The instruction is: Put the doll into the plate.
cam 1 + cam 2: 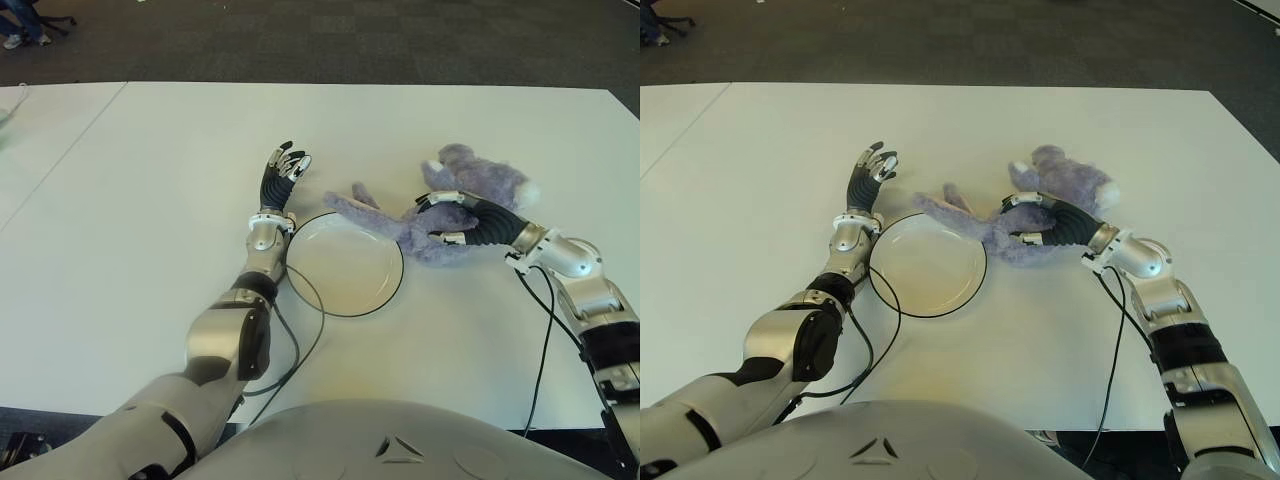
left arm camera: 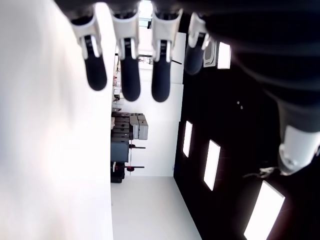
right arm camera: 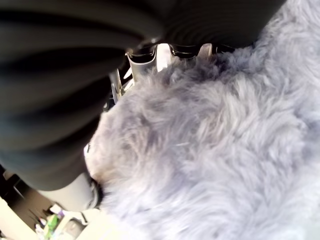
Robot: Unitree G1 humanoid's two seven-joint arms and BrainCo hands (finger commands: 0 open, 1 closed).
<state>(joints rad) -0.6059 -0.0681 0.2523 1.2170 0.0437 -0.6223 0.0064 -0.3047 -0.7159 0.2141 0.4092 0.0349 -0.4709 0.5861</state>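
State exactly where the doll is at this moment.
In the eye views the purple doll lies on the white table, right of the plate, one leg over its rim, grasped by the right hand.

Silver-grey arms with black joints; black-and-silver left hand and right hand; thin black cables, seemingly loose.

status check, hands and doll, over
Right hand shut on doll, right of plate. Doll on the table, one limb at the plate's rim. Left hand open, left of plate. Path clear.

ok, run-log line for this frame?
right hand shut on purple plush doll | doll beside plate, not in | left hand open, idle
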